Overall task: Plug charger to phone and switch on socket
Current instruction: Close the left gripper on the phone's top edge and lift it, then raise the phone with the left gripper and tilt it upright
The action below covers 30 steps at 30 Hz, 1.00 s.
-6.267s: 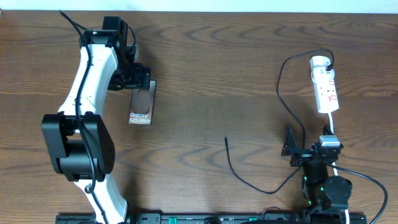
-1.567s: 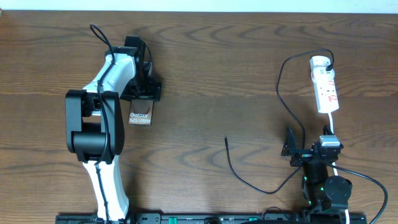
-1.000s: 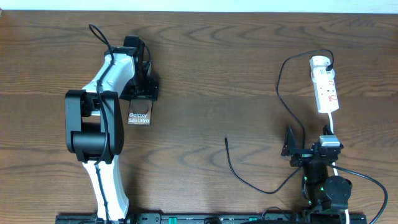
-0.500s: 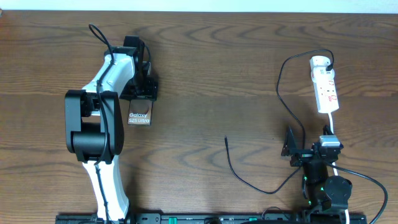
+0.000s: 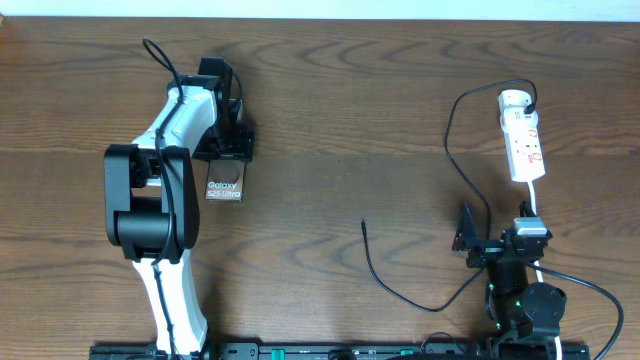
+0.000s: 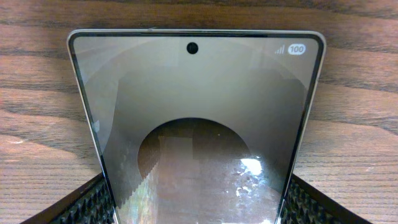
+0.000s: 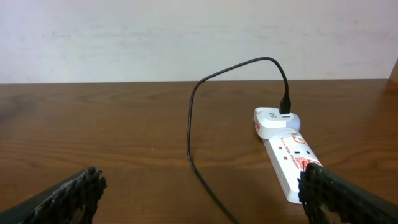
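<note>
The phone [image 5: 225, 186] lies face up on the table at the left, showing "Galaxy S25 Ultra" lettering. My left gripper [image 5: 226, 150] sits over its far end. In the left wrist view the phone [image 6: 196, 112] fills the space between the jaws of the left gripper [image 6: 199, 208], and both pads [image 6: 87, 205] press on its side edges. The socket [image 5: 522, 135] lies at the far right. The charger cable [image 5: 470, 190] runs from its plug in the socket's far end, and its tip [image 5: 363, 223] lies loose mid-table. My right gripper [image 5: 490, 243] is open and empty in front of the socket.
The socket's thick white cord [image 5: 533, 205] runs toward the right arm base. In the right wrist view the socket [image 7: 289, 155] and the black cable [image 7: 193, 124] lie ahead of the open right gripper [image 7: 202, 199], with a pale wall behind the table's far edge.
Since 6.3 s ago the left gripper has come down over the phone's far end, and the phone has stayed about where it was. Nothing has moved in the last second.
</note>
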Each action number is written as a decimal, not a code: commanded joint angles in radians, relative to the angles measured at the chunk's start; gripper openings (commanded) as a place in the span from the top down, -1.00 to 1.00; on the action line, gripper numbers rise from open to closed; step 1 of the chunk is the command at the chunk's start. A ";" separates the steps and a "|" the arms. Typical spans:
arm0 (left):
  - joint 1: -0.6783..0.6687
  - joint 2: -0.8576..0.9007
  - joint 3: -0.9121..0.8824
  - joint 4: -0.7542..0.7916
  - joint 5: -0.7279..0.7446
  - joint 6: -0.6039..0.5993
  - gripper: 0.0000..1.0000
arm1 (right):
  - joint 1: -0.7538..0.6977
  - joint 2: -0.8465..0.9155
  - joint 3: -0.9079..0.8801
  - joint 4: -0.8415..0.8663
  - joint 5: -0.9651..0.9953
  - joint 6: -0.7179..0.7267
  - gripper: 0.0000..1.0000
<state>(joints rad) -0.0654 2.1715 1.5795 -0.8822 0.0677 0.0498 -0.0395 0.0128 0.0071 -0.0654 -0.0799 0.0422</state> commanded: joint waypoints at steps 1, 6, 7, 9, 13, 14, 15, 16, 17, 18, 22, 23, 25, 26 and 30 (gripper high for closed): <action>0.002 0.013 -0.014 0.002 0.009 0.002 0.85 | 0.008 -0.003 -0.002 -0.004 0.003 0.002 -0.99; 0.002 -0.002 0.008 -0.007 0.010 0.002 0.85 | 0.008 -0.003 -0.002 -0.004 0.003 0.002 -0.99; 0.002 -0.009 0.015 -0.012 0.010 0.002 0.86 | 0.008 -0.003 -0.002 -0.005 0.003 0.002 -0.99; 0.002 -0.030 0.026 -0.018 0.010 0.002 0.85 | 0.008 -0.003 -0.002 -0.004 0.003 0.002 -0.99; 0.002 -0.096 0.035 -0.016 0.010 0.000 0.85 | 0.008 -0.003 -0.002 -0.004 0.003 0.002 -0.99; 0.002 -0.122 0.036 -0.016 0.011 -0.002 0.85 | 0.008 -0.003 -0.002 -0.004 0.003 0.002 -0.99; 0.002 -0.150 0.037 -0.014 0.018 -0.002 0.85 | 0.008 -0.003 -0.002 -0.004 0.003 0.002 -0.98; 0.002 -0.175 0.037 -0.011 0.022 -0.002 0.85 | 0.008 -0.003 -0.002 -0.005 0.003 0.002 -0.98; 0.002 -0.212 0.037 -0.005 0.027 -0.003 0.85 | 0.008 -0.003 -0.002 -0.005 0.003 0.002 -0.99; 0.002 -0.246 0.037 0.002 0.029 -0.009 0.85 | 0.008 -0.003 -0.002 -0.005 0.003 0.002 -0.98; 0.002 -0.400 0.037 0.029 0.049 -0.072 0.85 | 0.008 -0.003 -0.002 -0.005 0.003 0.002 -0.99; 0.002 -0.459 0.037 0.037 0.078 -0.084 0.85 | 0.008 -0.003 -0.002 -0.004 0.003 0.002 -0.99; 0.002 -0.525 0.037 0.045 0.117 -0.099 0.85 | 0.008 -0.003 -0.002 -0.004 0.003 0.002 -0.99; 0.002 -0.569 0.037 0.048 0.148 -0.113 0.85 | 0.008 -0.003 -0.002 -0.004 0.003 0.002 -0.99; 0.002 -0.719 0.037 0.055 0.282 -0.181 0.85 | 0.008 -0.003 -0.002 -0.004 0.003 0.002 -0.98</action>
<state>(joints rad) -0.0654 1.5482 1.5845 -0.8322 0.2138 -0.0570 -0.0395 0.0128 0.0071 -0.0654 -0.0799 0.0422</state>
